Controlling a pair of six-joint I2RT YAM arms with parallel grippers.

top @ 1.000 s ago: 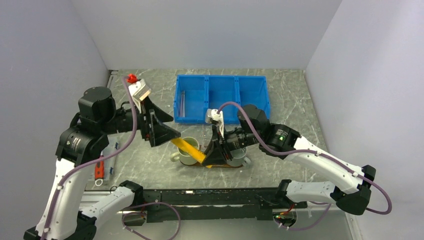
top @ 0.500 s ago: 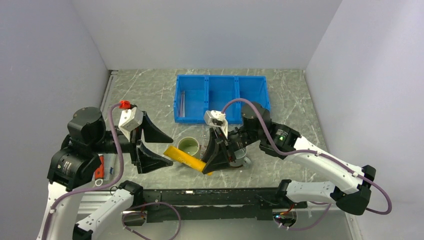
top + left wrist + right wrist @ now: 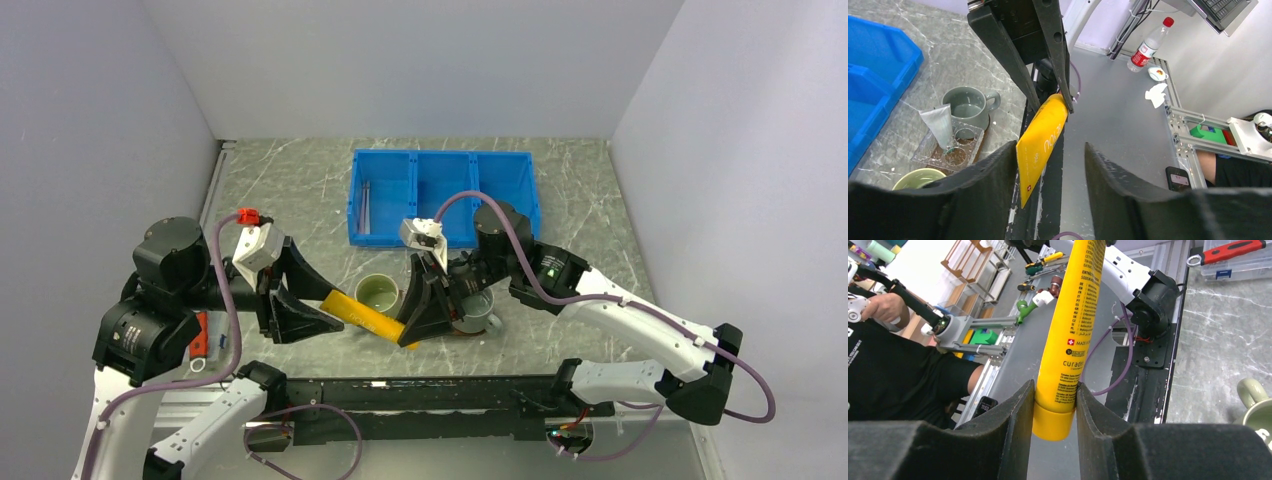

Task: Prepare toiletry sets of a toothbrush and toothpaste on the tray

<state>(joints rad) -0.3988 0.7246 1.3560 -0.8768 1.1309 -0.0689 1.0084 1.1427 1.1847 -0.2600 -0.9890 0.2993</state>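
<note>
My right gripper (image 3: 412, 315) is shut on the yellow tube (image 3: 370, 315) near its cap and holds it slanted in the air; the right wrist view shows the pads (image 3: 1018, 415) pinching the yellow tube (image 3: 1073, 330) with the right gripper (image 3: 1054, 407). My left gripper (image 3: 333, 305) is open, and the tube's flat end (image 3: 1040, 142) lies between its jaws, close to the left finger. The left gripper (image 3: 1050, 150) is closing on it. The white tube with a teal end (image 3: 940, 125) stands in a clear holder. Two thin toothbrushes (image 3: 366, 205) lie in the blue bin. The brown tray (image 3: 984, 136) is mostly covered.
A green mug (image 3: 379, 292) and a grey mug (image 3: 478, 310) stand by the tray. The blue three-compartment bin (image 3: 444, 195) is behind them. The clear holder (image 3: 950, 147) sits on the tray. A red-handled tool (image 3: 198, 335) lies at the left edge.
My left arm moved at the same height, so its open jaws now flank the tube's flat end. My right gripper carried the yellow tube a little to the left.
</note>
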